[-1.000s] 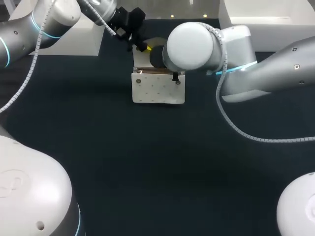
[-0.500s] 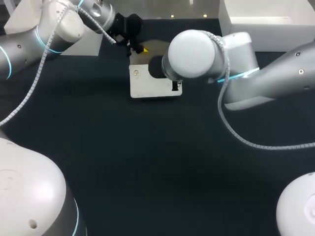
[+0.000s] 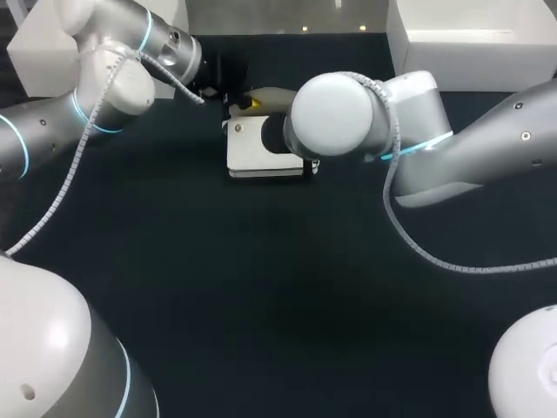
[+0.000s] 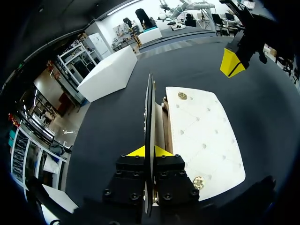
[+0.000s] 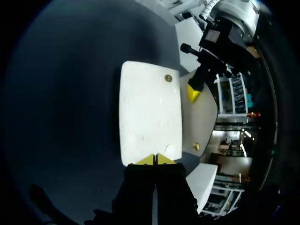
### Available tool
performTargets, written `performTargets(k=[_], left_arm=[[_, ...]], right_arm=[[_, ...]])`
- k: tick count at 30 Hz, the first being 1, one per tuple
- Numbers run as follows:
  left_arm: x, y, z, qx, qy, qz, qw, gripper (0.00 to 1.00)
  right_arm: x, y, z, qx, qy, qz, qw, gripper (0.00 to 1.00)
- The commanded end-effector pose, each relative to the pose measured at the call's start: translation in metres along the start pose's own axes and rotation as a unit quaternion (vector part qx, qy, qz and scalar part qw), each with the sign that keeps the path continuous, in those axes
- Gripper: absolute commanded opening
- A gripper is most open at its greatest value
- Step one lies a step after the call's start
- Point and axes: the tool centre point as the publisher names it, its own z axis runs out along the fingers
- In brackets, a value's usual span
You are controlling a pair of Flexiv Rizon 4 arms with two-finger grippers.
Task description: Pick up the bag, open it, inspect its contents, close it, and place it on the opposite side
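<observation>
The white quilted bag (image 3: 252, 148) sits far back in the middle of the dark table, tilted, with two brass studs on its front. My left gripper (image 3: 246, 102) comes in from the far left. In the left wrist view this gripper (image 4: 149, 151) is shut on the bag's thin dark-edged back panel (image 4: 149, 112), with the quilted front (image 4: 201, 136) beside it and a narrow brown gap between. My right gripper (image 5: 155, 160) is shut, its tips together at the edge of the white front panel (image 5: 150, 112). In the head view my right arm (image 3: 339, 117) hides it.
A white block (image 3: 39, 57) stands at the back left of the table (image 3: 278, 287) and a white box (image 3: 470, 39) at the back right. The bag's right end is covered by my right arm's bulky joint.
The bag has shifted toward the left and come down, showing less of its back panel. My left gripper went down with it, and my right gripper's fingers came together.
</observation>
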Motion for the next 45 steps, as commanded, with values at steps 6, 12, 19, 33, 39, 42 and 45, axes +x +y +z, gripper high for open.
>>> performTargets(k=[6,12,19,33,39,42,45], left_arm=[[0.005,0.006,0.006,0.009,-0.013,0.015,1.000,0.00],[0.005,0.006,0.006,0.009,-0.013,0.015,1.000,0.00],[0.005,0.006,0.006,0.009,-0.013,0.015,1.000,0.00],[0.011,0.021,0.021,0.001,-0.014,0.014,1.000,0.00],[0.014,0.020,0.023,-0.002,-0.007,0.018,1.000,0.00],[0.016,0.019,0.023,-0.002,-0.002,0.019,1.000,0.00],[0.018,0.018,0.023,-0.002,0.002,0.021,1.000,0.00]], right_arm=[[0.012,0.008,0.011,-0.029,0.044,0.006,0.999,0.00],[0.012,0.008,0.011,-0.029,0.044,0.006,0.999,0.00],[0.013,0.009,0.012,-0.030,0.044,0.006,0.999,0.00],[0.042,0.023,0.010,-0.011,0.010,-0.018,1.000,0.00],[0.050,0.022,0.015,-0.002,0.006,-0.018,1.000,0.06],[0.053,0.020,0.018,0.000,0.007,-0.016,1.000,0.29],[0.055,0.019,0.021,-0.001,0.007,-0.013,1.000,0.36]])
